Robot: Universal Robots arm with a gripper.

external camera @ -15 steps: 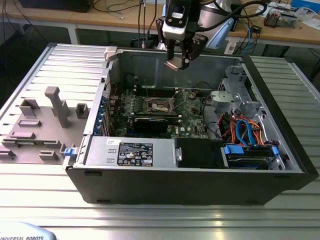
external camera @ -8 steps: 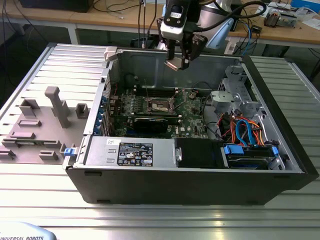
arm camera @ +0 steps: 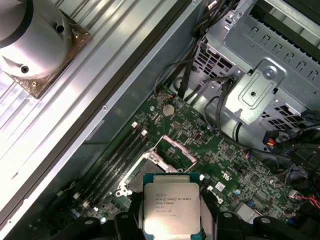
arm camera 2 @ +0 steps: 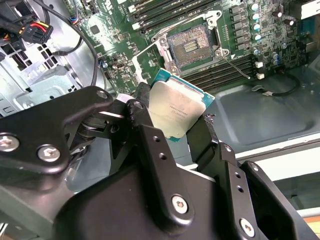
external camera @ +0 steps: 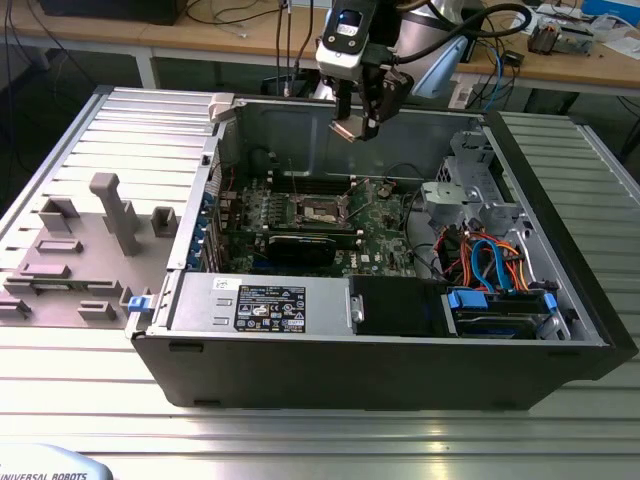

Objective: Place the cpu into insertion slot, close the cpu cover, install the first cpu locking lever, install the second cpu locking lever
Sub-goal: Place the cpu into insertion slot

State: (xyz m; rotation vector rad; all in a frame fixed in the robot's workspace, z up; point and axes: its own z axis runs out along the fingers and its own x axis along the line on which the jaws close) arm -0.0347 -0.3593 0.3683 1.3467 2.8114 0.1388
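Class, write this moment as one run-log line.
gripper: shut on cpu | place: held above open case | insertion slot: empty, cpu not yet seated

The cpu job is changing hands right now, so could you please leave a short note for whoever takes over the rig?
Claw: shut on the cpu, held in the air above the motherboard.
Insertion slot: empty, contacts showing. The cpu cover is raised open.
Done: cpu picked up.
Left: cpu not yet seated, cover not closed, locking levers not installed.
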